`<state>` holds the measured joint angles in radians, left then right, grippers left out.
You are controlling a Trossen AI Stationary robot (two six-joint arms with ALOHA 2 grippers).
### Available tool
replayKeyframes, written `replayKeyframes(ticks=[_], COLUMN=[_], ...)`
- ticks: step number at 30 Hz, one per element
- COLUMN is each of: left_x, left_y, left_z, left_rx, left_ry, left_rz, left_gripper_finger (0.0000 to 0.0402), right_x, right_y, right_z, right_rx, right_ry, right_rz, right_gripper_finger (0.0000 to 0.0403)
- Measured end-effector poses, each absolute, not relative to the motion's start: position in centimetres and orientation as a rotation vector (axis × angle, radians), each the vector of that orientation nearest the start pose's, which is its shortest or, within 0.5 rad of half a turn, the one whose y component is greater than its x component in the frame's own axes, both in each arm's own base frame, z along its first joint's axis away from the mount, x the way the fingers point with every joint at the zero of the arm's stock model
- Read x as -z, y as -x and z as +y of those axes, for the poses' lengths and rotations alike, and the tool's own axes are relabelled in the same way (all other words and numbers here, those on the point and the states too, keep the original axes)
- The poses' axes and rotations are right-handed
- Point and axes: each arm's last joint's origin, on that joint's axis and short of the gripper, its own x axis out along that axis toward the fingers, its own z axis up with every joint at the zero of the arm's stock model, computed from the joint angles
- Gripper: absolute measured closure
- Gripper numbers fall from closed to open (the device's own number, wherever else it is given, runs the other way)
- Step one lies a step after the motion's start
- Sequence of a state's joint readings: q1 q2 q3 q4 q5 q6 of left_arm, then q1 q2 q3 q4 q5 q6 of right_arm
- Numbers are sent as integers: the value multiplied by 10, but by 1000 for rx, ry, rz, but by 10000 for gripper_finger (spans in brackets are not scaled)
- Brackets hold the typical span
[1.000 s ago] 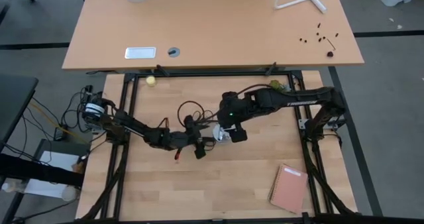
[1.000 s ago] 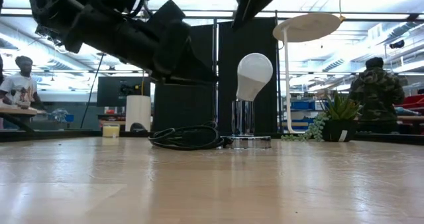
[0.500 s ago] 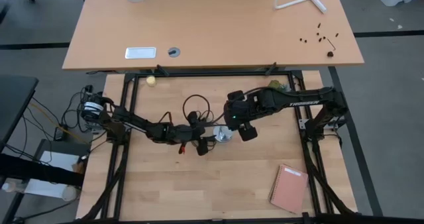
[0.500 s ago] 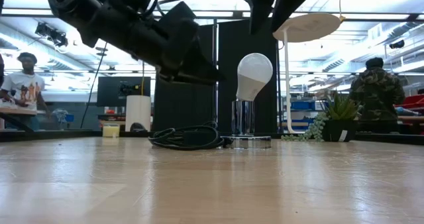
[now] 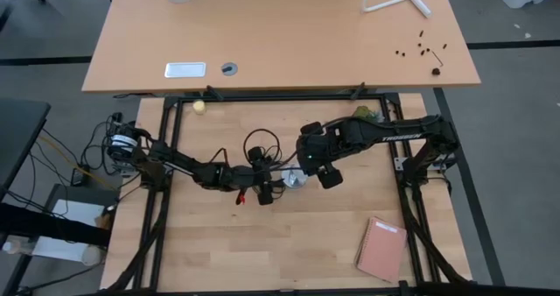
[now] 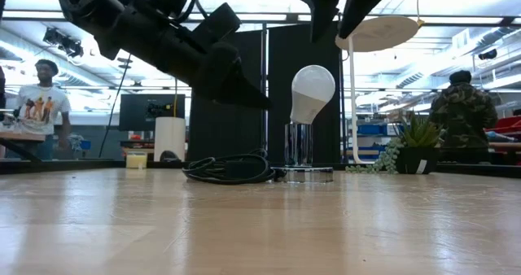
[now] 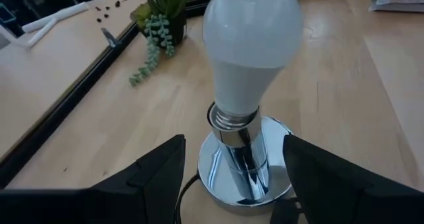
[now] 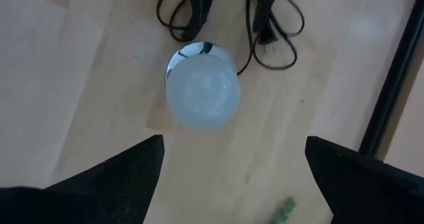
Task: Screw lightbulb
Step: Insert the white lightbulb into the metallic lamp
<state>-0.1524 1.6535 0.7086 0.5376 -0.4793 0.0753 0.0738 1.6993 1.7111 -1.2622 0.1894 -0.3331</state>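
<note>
Lightbulb [image 6: 312,93] sitting tilted in chrome socket base [image 6: 301,156], mid-table, black cord [image 6: 229,168] coiled beside socket. My right pincer [image 8: 225,161] hovering straight above lightbulb [image 8: 201,89], fingers spread wide, gripping nothing. My left pincer [image 7: 232,159] hanging level beside lightbulb, fingers parted either side, not touching. Potted plant [image 7: 162,13] standing well beyond socket.

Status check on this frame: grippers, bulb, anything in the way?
Left gripper open, level with the bulb. Right gripper open, above the lightbulb. Bulb sits tilted in the socket, unheld. Black cord coiled beside the base, nothing blocking.
</note>
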Motion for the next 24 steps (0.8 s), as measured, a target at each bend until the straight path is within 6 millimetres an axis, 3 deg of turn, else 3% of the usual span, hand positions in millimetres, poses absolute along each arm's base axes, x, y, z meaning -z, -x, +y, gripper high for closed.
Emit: replayKeyframes(ticks=[12,18,24], left_x=[-164,-160,-154], left_y=[-317,-315,-313], left_z=[-35,-33,-38], left_rx=[-313,-359,-398], left_ry=[-183,-206,-120], left_rz=[425,461,483], left_gripper_finger=[144,144,130], right_x=[-345,-329,-318], right_y=[-332,-325,-318], right_z=[12,8,24], right_rx=[-69,12,22], right_ry=[398,443,441], right_rz=[1154,1277,1311], right_gripper_finger=[30,26,22])
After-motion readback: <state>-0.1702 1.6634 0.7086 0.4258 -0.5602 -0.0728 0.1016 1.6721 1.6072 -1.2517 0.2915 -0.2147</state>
